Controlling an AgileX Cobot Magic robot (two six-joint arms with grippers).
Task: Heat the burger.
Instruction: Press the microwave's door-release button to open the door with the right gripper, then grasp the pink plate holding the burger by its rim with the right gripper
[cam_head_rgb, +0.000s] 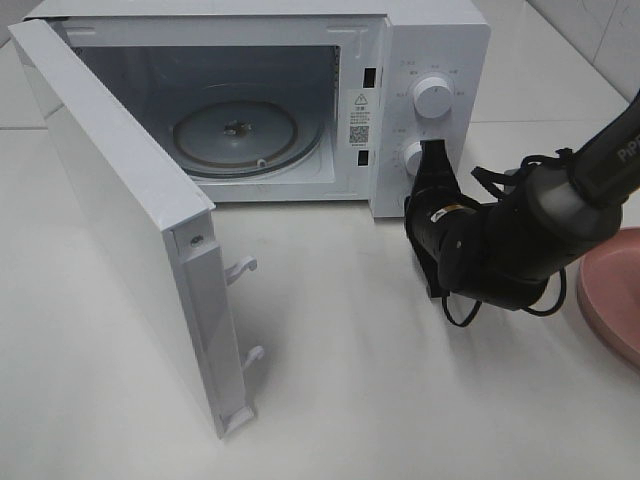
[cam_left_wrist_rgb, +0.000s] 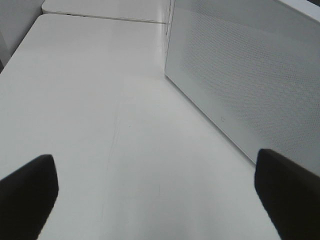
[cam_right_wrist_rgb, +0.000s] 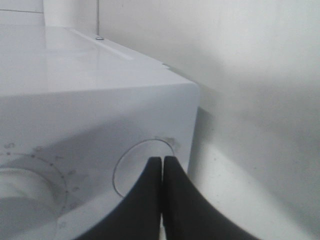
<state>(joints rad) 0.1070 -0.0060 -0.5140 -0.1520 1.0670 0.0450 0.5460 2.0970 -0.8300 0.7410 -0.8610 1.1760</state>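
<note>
**Microwave open, burger off camera**

The white worktop (cam_head_rgb: 400, 400) runs back to a pale tiled wall (cam_head_rgb: 600, 30). The microwave (cam_head_rgb: 440, 60) stands with its door (cam_head_rgb: 110, 200) swung wide, showing the glass turntable (cam_head_rgb: 240, 135). Only the high view catches the pink plate (cam_head_rgb: 615, 290) at the right edge. The right wrist view goes in tight on the right end effector (cam_right_wrist_rgb: 162, 167), pinched closed at the lower dial (cam_head_rgb: 412, 157). The left wrist view has the left end effector (cam_left_wrist_rgb: 157, 187) spread wide, gripping nothing, beside a dotted white panel. The burger is outside all three views.

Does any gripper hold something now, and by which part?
Nothing is held. The left gripper is open; the right gripper is shut, empty, at the microwave's control panel.
</note>
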